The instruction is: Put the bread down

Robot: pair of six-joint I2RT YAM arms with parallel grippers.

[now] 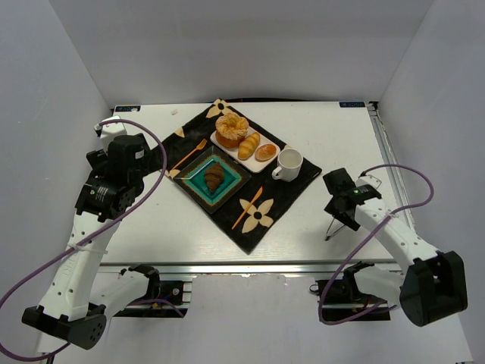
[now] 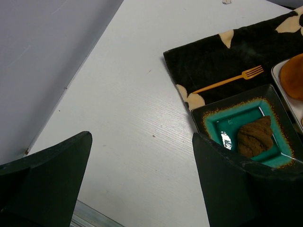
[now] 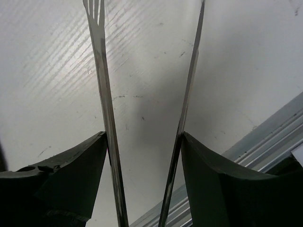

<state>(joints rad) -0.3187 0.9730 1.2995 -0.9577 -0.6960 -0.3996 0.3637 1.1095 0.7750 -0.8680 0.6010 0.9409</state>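
While the bread (image 1: 214, 177) lies on a teal plate (image 1: 195, 180) at the centre of the frame, atop a black mat (image 1: 284, 189), the left fingers (image 2: 57, 175) hang wide apart over the worktop (image 1: 151, 227) at centre left; the right fingers (image 3: 71, 175), lower right, clasp metal tongs (image 3: 105, 94).

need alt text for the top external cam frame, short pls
A dark brown croissant sits on a teal square plate on a black floral mat, beside a white tray of golden breads and a white mug. The right gripper holds metal tongs right of the mat.
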